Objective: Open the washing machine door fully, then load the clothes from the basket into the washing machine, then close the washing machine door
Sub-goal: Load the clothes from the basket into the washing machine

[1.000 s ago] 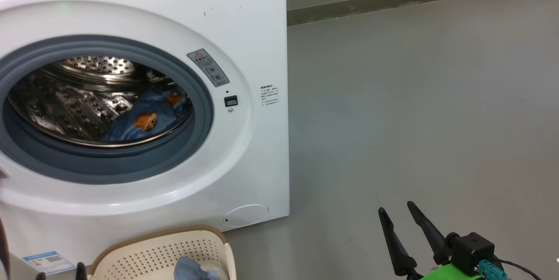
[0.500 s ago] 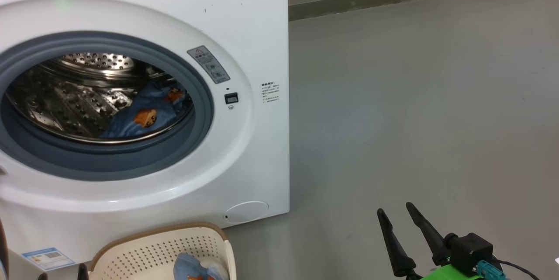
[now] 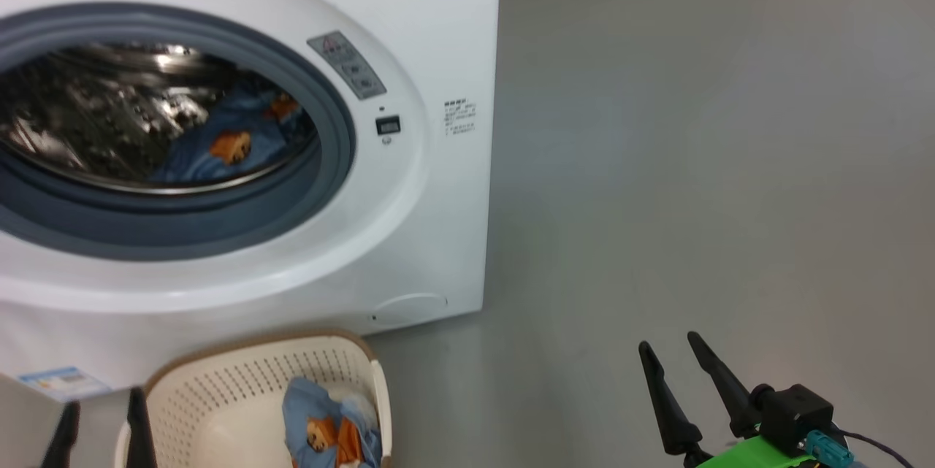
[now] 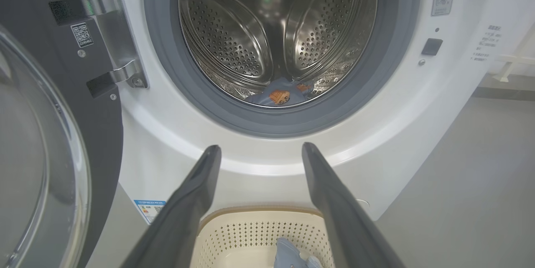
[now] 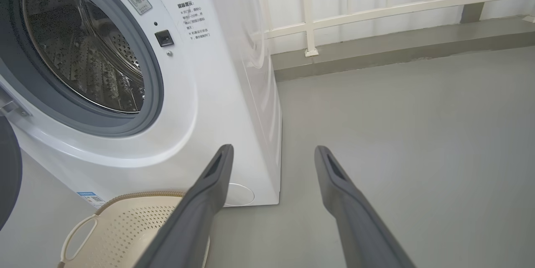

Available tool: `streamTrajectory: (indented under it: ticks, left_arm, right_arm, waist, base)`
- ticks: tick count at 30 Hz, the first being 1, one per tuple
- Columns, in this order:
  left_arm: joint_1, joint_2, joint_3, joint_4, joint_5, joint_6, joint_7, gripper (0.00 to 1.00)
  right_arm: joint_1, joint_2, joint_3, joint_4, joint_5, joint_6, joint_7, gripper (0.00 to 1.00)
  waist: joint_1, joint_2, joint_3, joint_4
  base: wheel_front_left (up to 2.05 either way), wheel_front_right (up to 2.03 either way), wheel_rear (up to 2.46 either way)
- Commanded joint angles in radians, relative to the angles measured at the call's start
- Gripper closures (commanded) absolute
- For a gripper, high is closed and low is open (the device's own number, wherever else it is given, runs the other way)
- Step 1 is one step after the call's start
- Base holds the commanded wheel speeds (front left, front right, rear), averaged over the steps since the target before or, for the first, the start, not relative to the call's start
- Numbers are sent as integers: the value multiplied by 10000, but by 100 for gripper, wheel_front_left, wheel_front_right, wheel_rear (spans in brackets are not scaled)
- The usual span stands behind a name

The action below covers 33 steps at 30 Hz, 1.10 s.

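The washing machine (image 3: 431, 37) stands at the left with its drum open. The washing machine door (image 4: 62, 134) is swung wide to the left on its hinge. One of the clothes (image 3: 226, 147), light blue with orange bears, lies inside the drum (image 4: 284, 94). The basket (image 3: 241, 373) sits on the floor in front of the machine with another bear-print garment (image 3: 325, 431) in it. My left gripper (image 4: 259, 149) is open and empty above the basket's near side (image 3: 102, 402). My right gripper (image 3: 668, 344) is open and empty over bare floor, right of the machine (image 5: 273, 149).
Grey floor (image 3: 694, 161) stretches to the right of the machine. A white railing (image 5: 309, 13) on a low kerb runs along the back. A blue label (image 3: 62, 380) and a round cap (image 3: 409, 304) sit low on the machine's front.
The head camera has tilted down, so machine and basket sit higher in the picture. My left gripper's fingers now show further above the bottom edge. The right gripper has barely moved.
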Motion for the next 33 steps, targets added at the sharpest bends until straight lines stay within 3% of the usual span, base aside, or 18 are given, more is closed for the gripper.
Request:
streamTrajectory:
  ticks: [1, 14, 33]
  left_arm:
    - [-809, 275, 347, -75, -107, -94, -60, 0]
    - [-4024, 1008, 427, 2068, -502, -561, 349, 0]
    - [-6259, 1407, -189, 5453, -873, -1524, 637, 0]
  right_arm:
    - [-341, 13, 207, -335, 81, 16, -48, 0]
    - [-1472, 19, 498, -1257, 848, 16, -50, 0]
    - [-2291, 20, 948, -1678, 1352, 16, -51, 0]
  waist:
    - [0, -1, 1053, 123]
    - [0, -1, 3978, -413]
    - [0, -1, 6215, -1134]
  base:
    - [0, 0, 0]
    - [0, 0, 0]
    - [0, 0, 0]
